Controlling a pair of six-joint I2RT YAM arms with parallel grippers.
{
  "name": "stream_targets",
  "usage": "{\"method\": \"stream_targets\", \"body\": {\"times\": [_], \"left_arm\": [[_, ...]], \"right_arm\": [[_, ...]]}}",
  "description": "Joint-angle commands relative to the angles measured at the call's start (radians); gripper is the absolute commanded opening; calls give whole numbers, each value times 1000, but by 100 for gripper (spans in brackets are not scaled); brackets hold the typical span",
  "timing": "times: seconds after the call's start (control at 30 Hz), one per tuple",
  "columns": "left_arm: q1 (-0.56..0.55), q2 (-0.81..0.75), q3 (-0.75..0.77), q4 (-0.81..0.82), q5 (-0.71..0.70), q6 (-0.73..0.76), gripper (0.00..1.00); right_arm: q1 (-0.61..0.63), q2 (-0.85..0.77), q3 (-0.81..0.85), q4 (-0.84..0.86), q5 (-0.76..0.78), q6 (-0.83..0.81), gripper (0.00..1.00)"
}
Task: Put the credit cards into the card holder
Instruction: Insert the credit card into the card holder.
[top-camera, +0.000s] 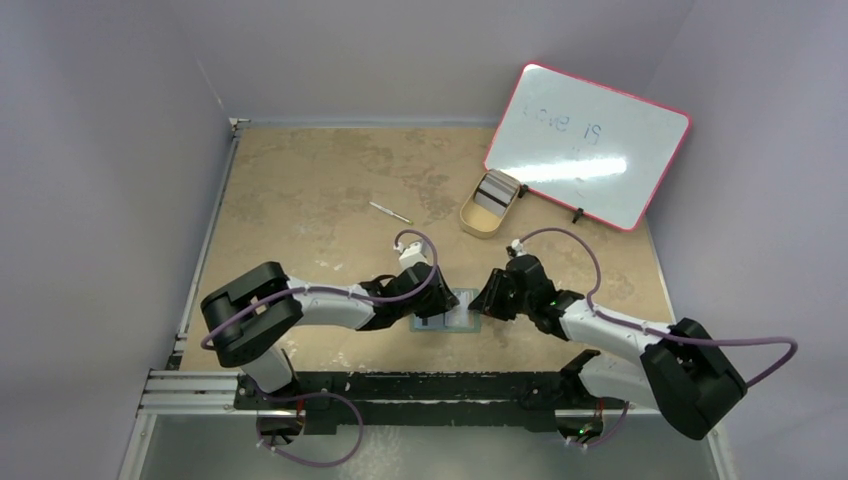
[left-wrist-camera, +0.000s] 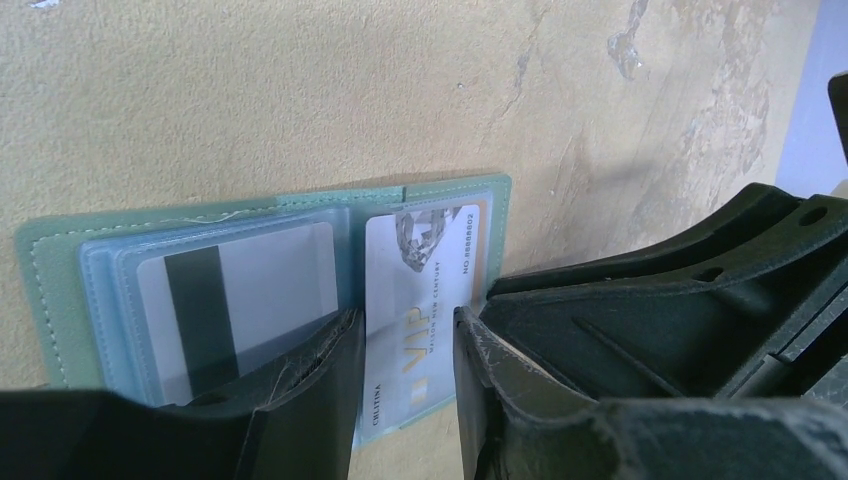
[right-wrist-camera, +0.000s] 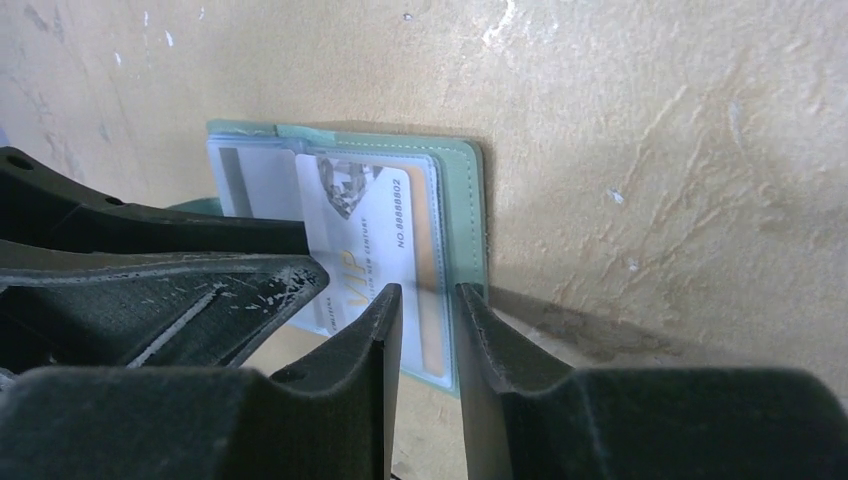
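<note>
The card holder lies open on the table between both grippers, teal outside with pale blue pockets. A white card with a dark band sits in its left pocket. A white VIP card lies tilted on the right half, within the near edge; it also shows in the right wrist view. My left gripper hovers over this card, jaws slightly apart, gripping nothing. My right gripper is narrowly open over the holder's right edge. More credit cards stand stacked in a tray.
The beige oval tray sits at the back right, beside the pink-edged whiteboard leaning on the wall. A thin pen lies at mid-table. Both grippers are close together at the near edge.
</note>
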Motion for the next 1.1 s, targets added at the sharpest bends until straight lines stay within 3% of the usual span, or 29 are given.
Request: {"method": "stream_targets", "body": {"times": [0.0,0.4,0.87,1.07], "left_arm": [[-9,26,41,16,20,15,37],[-22,70,104,0,27,9,37],[-10,-84,179,-348,-109,102,44],[1,-129,143,-400,-128,111,48]], "right_arm": [[6,28,-26,95,-27,14,27],[8,41,-54,151,-41,49,24],[7,-34,-6,21,7,0,32],[7,-62,25,-9,-4,-18,35]]}}
